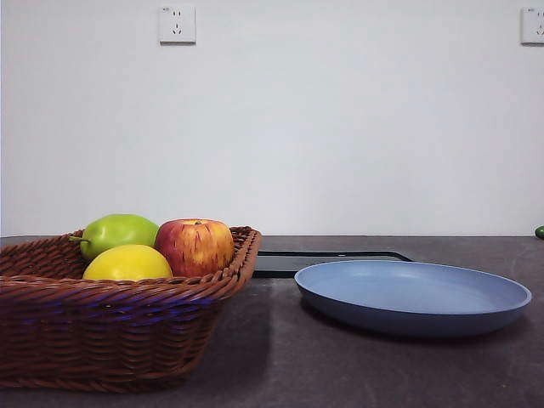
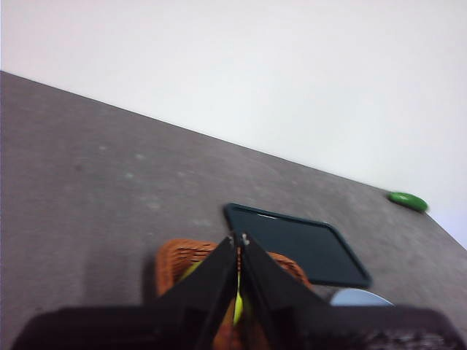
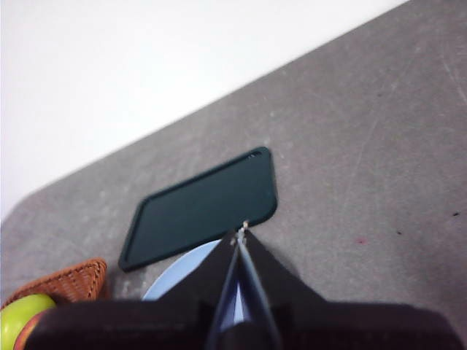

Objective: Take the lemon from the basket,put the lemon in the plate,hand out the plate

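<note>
Three fruits sit in the basket at the table's left side: the lemon at the near edge of the pile, a green pear-like fruit behind it and a red-yellow apple touching its right. The plate lies empty just beside the basket, toward the right, with a black tray behind both. Neither arm shows in the front view; both hang high above the table. The left gripper has its fingers pressed together short of the basket, and the right gripper is likewise closed short of the plate. Nothing is grasped yet. The likely trouble: the lemon is smooth and crowded, so descending jaws could nudge the apple or let the fruit slip and roll.
</note>
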You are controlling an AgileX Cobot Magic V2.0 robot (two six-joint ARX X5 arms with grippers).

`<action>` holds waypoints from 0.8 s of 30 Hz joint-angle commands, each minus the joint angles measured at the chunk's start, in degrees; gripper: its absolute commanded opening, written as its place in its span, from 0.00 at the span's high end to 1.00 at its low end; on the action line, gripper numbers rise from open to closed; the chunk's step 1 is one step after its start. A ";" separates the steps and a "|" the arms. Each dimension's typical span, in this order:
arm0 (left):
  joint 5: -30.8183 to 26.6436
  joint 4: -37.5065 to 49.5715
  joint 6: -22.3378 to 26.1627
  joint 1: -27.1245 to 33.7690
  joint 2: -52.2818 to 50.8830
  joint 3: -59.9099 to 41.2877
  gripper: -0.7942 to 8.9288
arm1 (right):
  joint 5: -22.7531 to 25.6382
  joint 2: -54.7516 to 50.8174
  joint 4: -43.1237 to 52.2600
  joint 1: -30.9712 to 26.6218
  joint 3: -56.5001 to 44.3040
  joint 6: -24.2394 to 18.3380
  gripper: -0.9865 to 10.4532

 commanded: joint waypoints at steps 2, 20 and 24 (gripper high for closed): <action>3.43 -3.65 3.17 -0.13 5.95 6.10 0.91 | -0.15 6.16 -3.26 0.07 7.10 -4.70 0.91; 26.97 -19.23 12.41 -0.17 27.12 20.15 0.91 | -11.89 35.19 -15.19 0.07 21.00 -20.81 0.87; 26.95 -20.09 12.44 -0.17 27.12 20.15 0.91 | -11.45 39.15 -14.60 0.07 21.00 -20.81 0.79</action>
